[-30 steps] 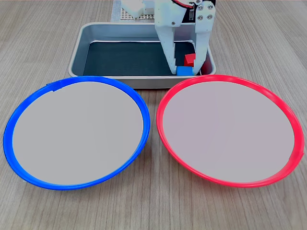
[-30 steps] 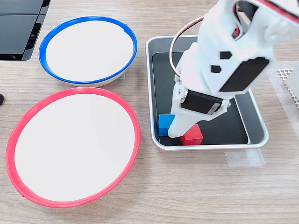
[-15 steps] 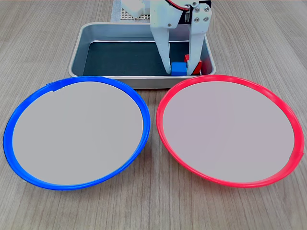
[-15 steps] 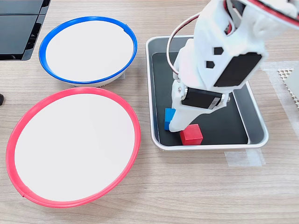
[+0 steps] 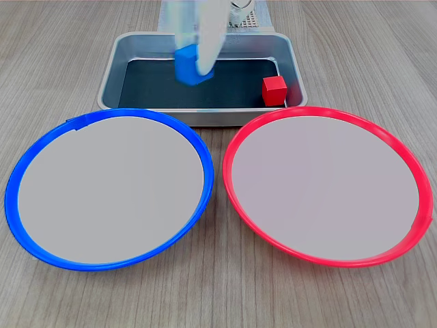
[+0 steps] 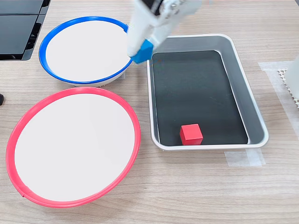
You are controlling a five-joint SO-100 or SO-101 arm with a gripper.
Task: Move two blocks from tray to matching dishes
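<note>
Over tray, blurred fingers apparently pinch blue block.

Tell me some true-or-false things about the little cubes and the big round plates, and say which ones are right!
1. The end effector is carrying the small bright blue cube. True.
2. The small red cube sits on the round red-rimmed plate. False: it is in the rectangular grey metal tray, on the black mat.
3. Both round plates have nothing on them. True: the round blue-rimmed plate is bare too.
4. The blue cube rests on the tray's black mat. False: it is lifted in the air.
5. The red cube lies near one end of the tray. True.
</note>
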